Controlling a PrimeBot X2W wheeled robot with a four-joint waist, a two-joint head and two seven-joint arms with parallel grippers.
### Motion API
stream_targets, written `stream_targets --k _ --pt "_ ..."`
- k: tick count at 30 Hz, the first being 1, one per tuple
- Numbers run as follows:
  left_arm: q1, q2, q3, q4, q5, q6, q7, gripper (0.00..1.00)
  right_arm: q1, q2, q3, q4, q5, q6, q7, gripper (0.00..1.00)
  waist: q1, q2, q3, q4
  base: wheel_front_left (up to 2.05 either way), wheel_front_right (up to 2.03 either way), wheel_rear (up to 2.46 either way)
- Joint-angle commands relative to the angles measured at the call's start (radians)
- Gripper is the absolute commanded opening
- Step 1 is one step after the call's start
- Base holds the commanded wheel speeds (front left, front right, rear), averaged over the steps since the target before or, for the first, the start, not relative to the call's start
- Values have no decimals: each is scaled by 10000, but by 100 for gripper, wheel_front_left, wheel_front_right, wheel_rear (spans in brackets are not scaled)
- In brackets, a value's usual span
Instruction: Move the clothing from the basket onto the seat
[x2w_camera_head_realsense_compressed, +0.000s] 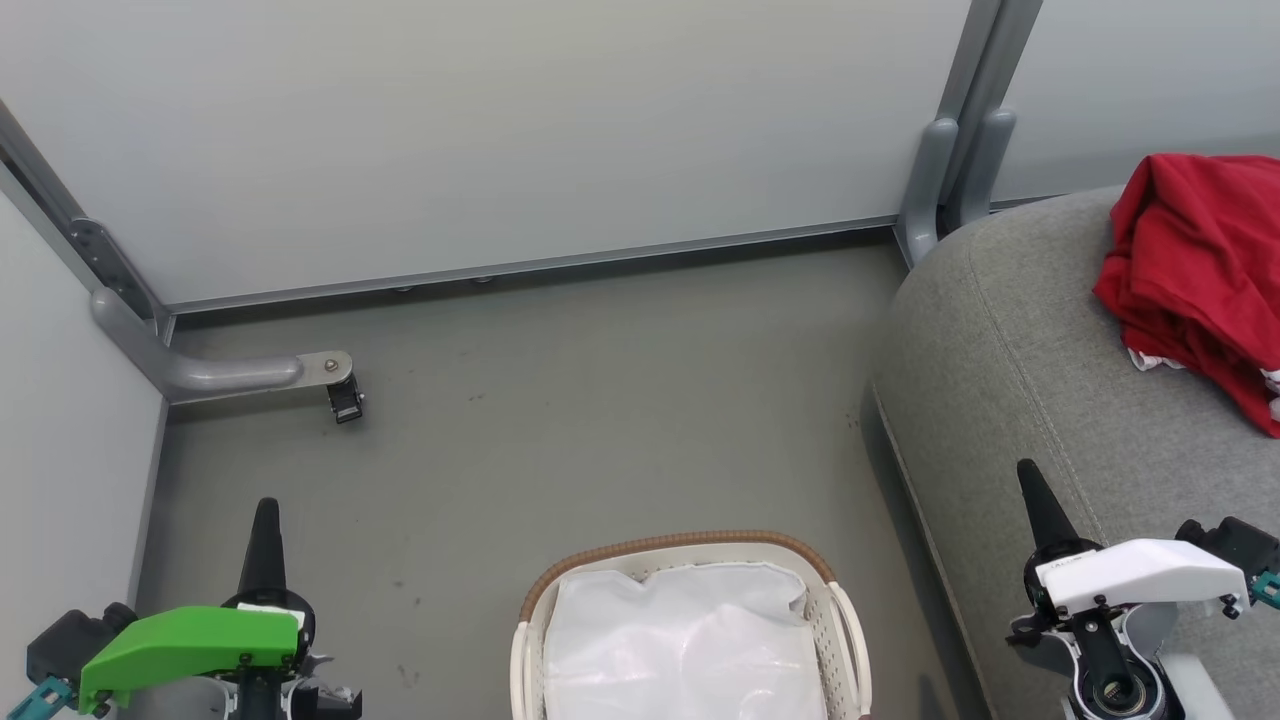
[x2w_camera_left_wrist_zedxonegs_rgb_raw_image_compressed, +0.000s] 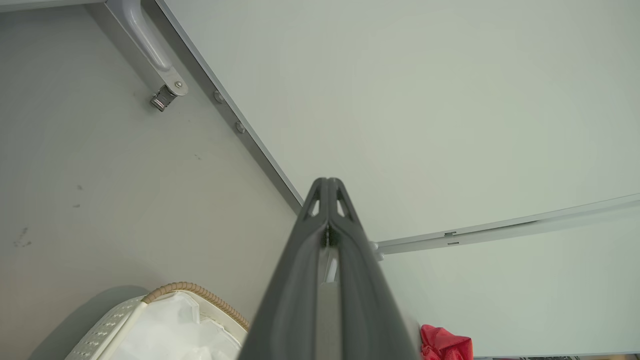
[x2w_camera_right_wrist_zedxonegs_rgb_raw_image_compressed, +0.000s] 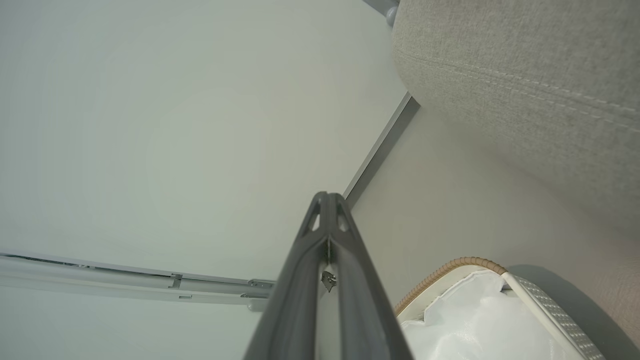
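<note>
Red clothing (x2w_camera_head_realsense_compressed: 1195, 275) lies bunched on the grey seat (x2w_camera_head_realsense_compressed: 1010, 370) at the right; a corner of the clothing (x2w_camera_left_wrist_zedxonegs_rgb_raw_image_compressed: 445, 344) also shows in the left wrist view. The white basket (x2w_camera_head_realsense_compressed: 690, 630) with its brown rim stands on the floor at the bottom centre, with a white liner inside and no red garment showing in it. My left gripper (x2w_camera_head_realsense_compressed: 266, 505) is shut and empty, to the left of the basket (x2w_camera_left_wrist_zedxonegs_rgb_raw_image_compressed: 150, 325). Over the seat's front edge, right of the basket (x2w_camera_right_wrist_zedxonegs_rgb_raw_image_compressed: 500, 310), my right gripper (x2w_camera_head_realsense_compressed: 1026, 470) is shut and empty. Both grippers' fingers (x2w_camera_left_wrist_zedxonegs_rgb_raw_image_compressed: 327, 182) (x2w_camera_right_wrist_zedxonegs_rgb_raw_image_compressed: 327, 195) press together.
Grey floor (x2w_camera_head_realsense_compressed: 600, 420) stretches ahead to pale wall panels (x2w_camera_head_realsense_compressed: 500, 130). A grey metal bracket with a small caster (x2w_camera_head_realsense_compressed: 345, 400) juts out at the left wall. A grey post (x2w_camera_head_realsense_compressed: 950, 170) stands by the seat's far corner.
</note>
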Motion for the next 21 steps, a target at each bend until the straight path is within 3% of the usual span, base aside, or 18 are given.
stream_targets --k 1,21 --pt "-261 57 76 -121 -262 31 65 0 -228 -80 -63 -110 270 -5 77 0 0 0 1 -3 0 0 0" --pt "-552 66 241 -217 -1868 87 536 0 -276 -158 -241 -131 2093 -5 484 0 0 0 7 -45 0 0 0"
